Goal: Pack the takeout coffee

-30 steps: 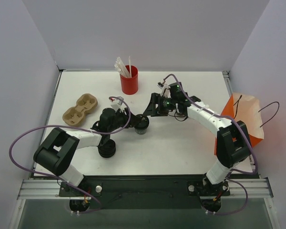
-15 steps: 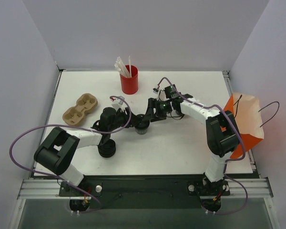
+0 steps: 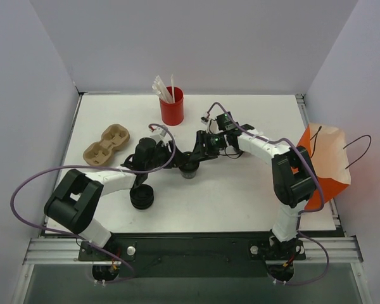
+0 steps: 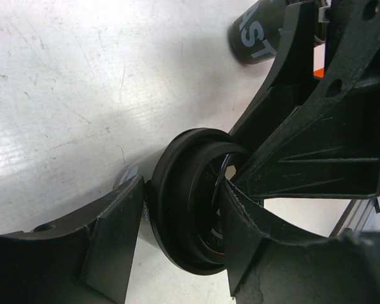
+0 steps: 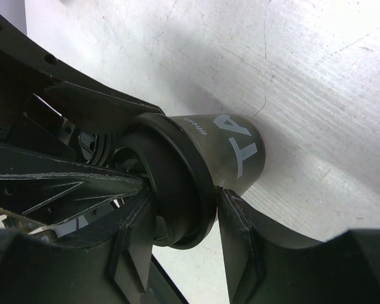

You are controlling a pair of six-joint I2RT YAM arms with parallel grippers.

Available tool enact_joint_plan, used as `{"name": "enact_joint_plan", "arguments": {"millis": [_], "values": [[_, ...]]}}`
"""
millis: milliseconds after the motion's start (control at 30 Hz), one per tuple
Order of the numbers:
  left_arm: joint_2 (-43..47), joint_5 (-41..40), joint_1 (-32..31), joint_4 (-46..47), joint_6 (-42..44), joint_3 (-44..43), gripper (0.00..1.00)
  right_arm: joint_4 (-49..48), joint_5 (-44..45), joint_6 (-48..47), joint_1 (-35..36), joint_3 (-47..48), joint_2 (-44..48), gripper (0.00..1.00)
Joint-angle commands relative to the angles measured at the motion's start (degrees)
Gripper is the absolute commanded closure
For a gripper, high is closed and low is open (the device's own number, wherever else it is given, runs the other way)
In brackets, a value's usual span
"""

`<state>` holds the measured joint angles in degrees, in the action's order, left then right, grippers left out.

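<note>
A small black coffee cup [image 3: 189, 170] with a round black lid [image 4: 183, 215] stands mid-table. My left gripper [image 3: 179, 161] reaches it from the left. In the left wrist view the gripper [image 4: 182, 190] has one finger on each side of the lid and cup, opening slightly. My right gripper [image 3: 197, 154] comes from the right. In the right wrist view the gripper [image 5: 185, 196] has one finger on the lid's top and the other under the rim, against the cup [image 5: 237, 149], which has white letters. A second black lettered cup [image 4: 256, 31] shows behind.
A red cup of white straws [image 3: 171, 106] stands at the back. A brown two-hole cup carrier [image 3: 106, 144] lies at the left. A low stack of black lids [image 3: 142, 197] sits under my left arm. The orange paper bag [image 3: 326, 166] stands at the right edge.
My right gripper has moved down onto the cup's lid, meeting the left gripper. The left gripper has stayed at the cup, shifting slightly.
</note>
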<state>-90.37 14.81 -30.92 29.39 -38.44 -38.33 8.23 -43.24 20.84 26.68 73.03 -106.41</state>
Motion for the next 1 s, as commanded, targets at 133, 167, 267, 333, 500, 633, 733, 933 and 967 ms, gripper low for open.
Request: {"name": "enact_joint_plan", "arguments": {"millis": [133, 167, 267, 333, 500, 633, 733, 933, 967], "values": [[0.7, 9.2, 3.8, -23.7, 2.2, -7.5, 0.39, 6.4, 7.8, -4.5, 0.8, -0.2, -2.8, 0.64], [1.1, 9.9, 4.1, -23.8, 2.1, -8.1, 0.38, 6.6, 8.1, -4.5, 0.8, -0.1, -2.8, 0.65], [1.2, 11.9, 4.8, -25.0, 1.9, -10.3, 0.38, 7.2, 8.5, -4.8, 1.2, 0.2, -2.7, 0.65], [1.3, 14.2, 5.5, -24.8, 1.6, -11.1, 0.38, 7.6, 8.7, -4.8, 1.4, 0.4, -2.7, 0.65], [2.2, 18.1, 7.1, -21.8, -0.4, -11.3, 0.36, 8.1, 9.4, -5.1, 1.6, 0.7, -2.6, 0.64], [2.7, 19.9, 8.5, -22.5, 0.4, -12.4, 0.36, 8.9, 9.8, -5.2, 1.9, 1.3, -2.8, 0.64], [3.6, 18.4, 9.2, -25.2, 2.7, -12.9, 0.36, 9.2, 10.0, -5.4, 2.1, 1.6, -2.8, 0.64], [3.4, 14.9, 9.2, -27.3, 5.7, -11.6, 0.45, 9.5, 10.1, -5.8, 2.2, 1.9, -2.9, 0.64], [3.3, 14.6, 9.0, -26.9, 5.7, -11.2, 0.46, 9.5, 9.8, -5.8, 2.2, 2.0, -2.8, 0.65]]}}
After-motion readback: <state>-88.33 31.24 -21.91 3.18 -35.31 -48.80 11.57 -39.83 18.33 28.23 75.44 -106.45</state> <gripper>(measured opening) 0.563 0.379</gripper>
